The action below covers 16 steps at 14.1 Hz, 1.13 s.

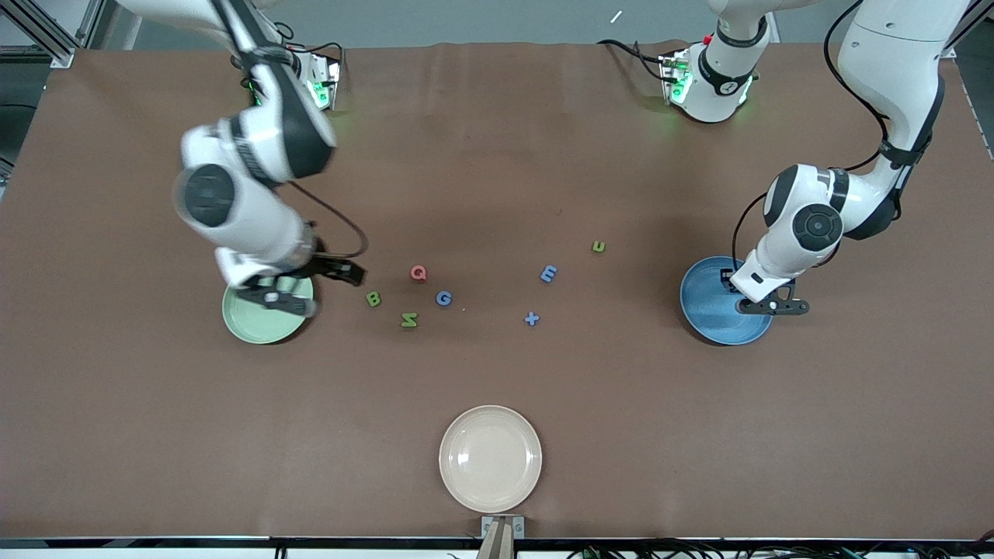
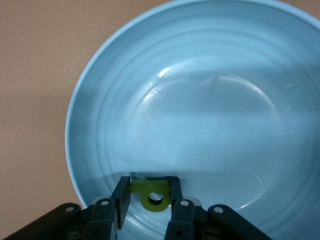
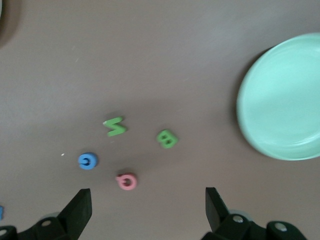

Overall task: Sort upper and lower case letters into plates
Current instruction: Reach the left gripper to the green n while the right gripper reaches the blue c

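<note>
**Plates at both ends, letters between**

The blue plate point(image 1: 708, 310) lay at my left arm's end of the counter point(image 1: 497, 155), the green plate point(image 1: 260, 322) at my right arm's end, with the letters scattered between them. My left gripper point(image 2: 148, 196) hung low over the blue plate, its jaws clenched on a small yellow-green letter point(image 2: 150, 194) just above the plate's floor. My right gripper point(image 3: 147, 207) hovered over the counter beside the green plate, jaws released wide and holding nothing. Near the green plate lay a green B point(image 1: 373, 299), a green N point(image 1: 409, 319), a red Q point(image 1: 418, 272) and a blue G point(image 1: 443, 298). Toward the blue plate lay a blue m point(image 1: 548, 273), a blue plus sign point(image 1: 531, 318) and a green u point(image 1: 598, 246). A cream plate point(image 1: 490, 458) sat nearest the front camera, well apart from the rest.
</note>
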Available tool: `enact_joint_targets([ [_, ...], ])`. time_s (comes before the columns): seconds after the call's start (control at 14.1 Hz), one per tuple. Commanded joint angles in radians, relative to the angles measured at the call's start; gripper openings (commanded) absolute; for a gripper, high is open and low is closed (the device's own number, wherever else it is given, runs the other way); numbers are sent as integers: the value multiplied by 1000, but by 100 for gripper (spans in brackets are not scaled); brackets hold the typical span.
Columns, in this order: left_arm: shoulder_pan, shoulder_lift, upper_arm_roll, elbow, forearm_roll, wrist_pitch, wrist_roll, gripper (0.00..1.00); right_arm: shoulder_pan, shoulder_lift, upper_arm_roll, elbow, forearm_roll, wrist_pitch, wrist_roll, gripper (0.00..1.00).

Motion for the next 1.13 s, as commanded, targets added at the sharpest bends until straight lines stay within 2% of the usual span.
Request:
enact_joint_targets([
  [0.0,15,-38,-51,-7,17,4,-5,98,81,75,-13,-5,14,104,90,99],
  [0.21,13,-64,-141,23,12,-77,-29,100,118,138,-13,-2,13,176,129,99],
  [0.5,10,-66,-298,112,-3,-287,-87,100,162,263,-14,33,4,285,236,99],
  [0.85,-5,12,-434,149,-18,-275,-238,100,204,354,-16,111,-1,284,314,95],
  [1.06,-19,66,-478,148,-17,-192,-356,100,210,366,-17,123,-1,287,328,92],
])
